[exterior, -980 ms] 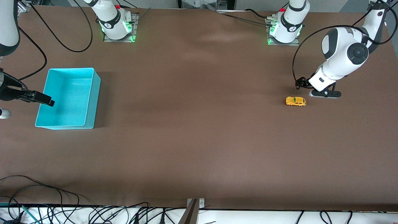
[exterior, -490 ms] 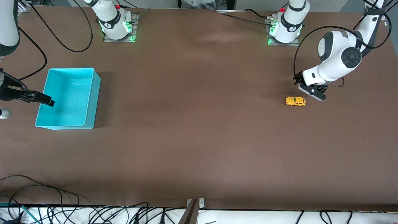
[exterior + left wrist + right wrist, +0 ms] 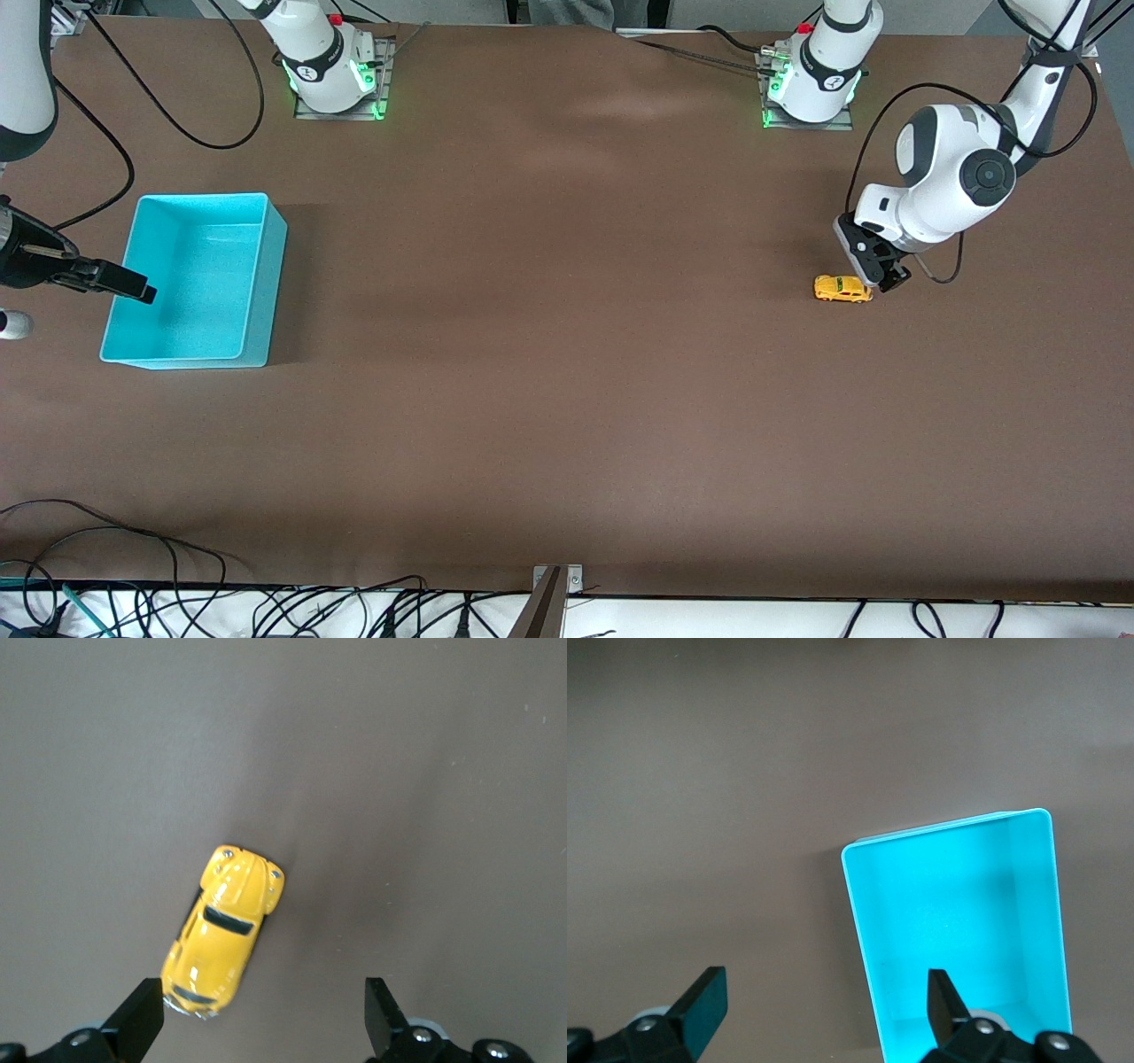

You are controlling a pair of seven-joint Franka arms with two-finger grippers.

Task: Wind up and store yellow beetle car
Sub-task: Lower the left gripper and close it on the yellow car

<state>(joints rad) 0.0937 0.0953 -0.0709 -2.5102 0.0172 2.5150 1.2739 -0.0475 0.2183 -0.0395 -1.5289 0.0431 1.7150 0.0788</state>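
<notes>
Yellow beetle car (image 3: pixel 223 928) on table, just under open left gripper (image 3: pixel 263 1023)

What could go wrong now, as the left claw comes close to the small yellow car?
1. In the left wrist view the yellow beetle car lies off-centre and slanted between the open fingers of the left claw, next to one finger. Closing may push it or grip it crookedly.
2. It stands on its wheels on the table, so a touch may roll it away.
3. The turquoise bin is at the right arm's end, under the right claw; carrying the car there is long.

no readable text, labels, or numbers
</notes>
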